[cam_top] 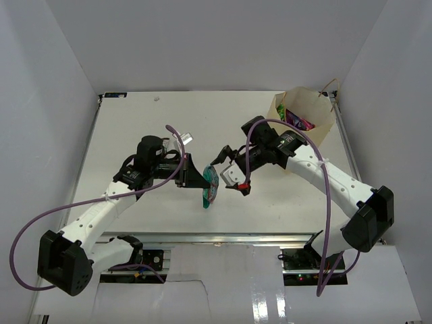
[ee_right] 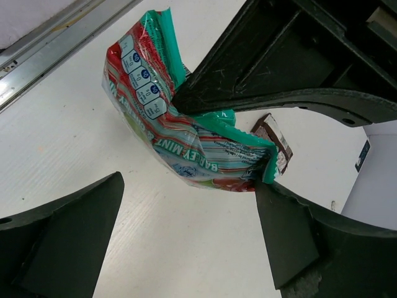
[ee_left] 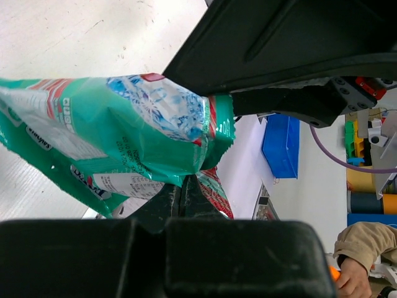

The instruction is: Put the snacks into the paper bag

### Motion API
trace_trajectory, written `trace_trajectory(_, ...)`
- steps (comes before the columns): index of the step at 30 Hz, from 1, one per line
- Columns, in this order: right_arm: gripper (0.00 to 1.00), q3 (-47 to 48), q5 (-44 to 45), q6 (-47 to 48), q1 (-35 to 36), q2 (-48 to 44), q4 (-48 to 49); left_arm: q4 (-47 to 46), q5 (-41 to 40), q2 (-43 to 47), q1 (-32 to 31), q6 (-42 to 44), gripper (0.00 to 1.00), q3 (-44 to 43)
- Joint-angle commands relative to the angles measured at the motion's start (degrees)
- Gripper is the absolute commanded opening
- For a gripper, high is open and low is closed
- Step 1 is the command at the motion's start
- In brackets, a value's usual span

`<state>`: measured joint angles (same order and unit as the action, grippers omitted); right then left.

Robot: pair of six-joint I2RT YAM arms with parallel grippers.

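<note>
Left hand (cam_top: 200, 177): shut tight, pinching the teal packet (cam_top: 211, 186) by one end, well left of the bag (cam_top: 322, 118).
Teal packet: crumpled, hanging from the left hand, well left of the bag.
Right hand (cam_top: 231, 172): wide open, packet just in front of its two fingers, not gripped, nearer the bag.
Bag: open on top, green and purple packets (cam_top: 295, 120) inside.

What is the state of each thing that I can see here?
left hand, shut on the teal packet.
right hand, open, facing the teal packet, not gripping it.
teal packet, crumpled, pinched at one end.
paper bag, open at top, packets inside.
</note>
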<state>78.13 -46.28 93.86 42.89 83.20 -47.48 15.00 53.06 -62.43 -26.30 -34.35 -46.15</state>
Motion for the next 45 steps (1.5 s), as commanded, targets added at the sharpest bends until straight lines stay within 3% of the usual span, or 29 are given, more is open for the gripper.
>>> trace_trajectory(1, 0.92, 0.44, 1.72, -4.47, -0.09, -1.46, 5.03, -2.61, 3.63, 2.23, -1.20, -0.11, 0.00, -0.17)
trace_trajectory(12, 0.93, -3.15, 3.67, -8.79, -2.73, -5.15, 5.82, -1.20, 2.66, 2.67, -1.12, 1.65, 0.00, 2.12)
trace_trajectory(17, 0.90, -3.15, -3.72, -0.81, -1.68, -3.58, -0.14, -2.17, 4.94, 1.09, -1.20, 1.56, 0.00, 0.10)
trace_trajectory(21, 0.91, -2.99, -3.46, -0.87, 1.13, -1.64, 1.60, -2.44, 6.53, 0.21, -1.20, 1.30, 0.00, -1.04)
trace_trajectory(27, 1.00, -0.87, -3.03, -1.14, 3.51, 1.88, 0.03, -3.84, 7.15, 0.47, -1.20, 0.16, 0.00, -2.10)
trace_trajectory(31, 0.78, -0.78, -1.89, -2.28, 4.48, 3.02, -1.47, -5.77, 7.41, 0.21, -1.20, -0.72, 0.00, -2.10)
trace_trajectory(32, 0.67, -0.78, -1.45, -3.15, 4.57, 3.20, -1.64, -6.04, 7.41, 0.21, -1.20, -0.89, 0.00, -2.10)
trace_trajectory(34, 0.55, -0.43, -0.05, -4.56, 4.66, 3.37, -1.91, -6.48, 7.32, 0.03, -1.20, -0.98, 0.01, -1.66)
trace_trajectory(36, 0.49, -0.26, 0.93, -5.26, 4.65, 3.11, -2.17, -6.57, 7.06, 0.12, -1.20, -0.98, 0.03, -1.49)
trace_trajectory(39, 0.40, -0.96, 2.25, -5.62, 4.57, 2.06, -2.44, -6.48, 6.54, 0.73, -1.20, -0.90, 0.12, -1.48)
trace_trajectory(45, 0.27, -2.45, 2.95, -7.55, 4.30, -0.57, -2.61, -1.13, 1.62, 2.49, -1.20, 3.23, 0.48, -5.26)
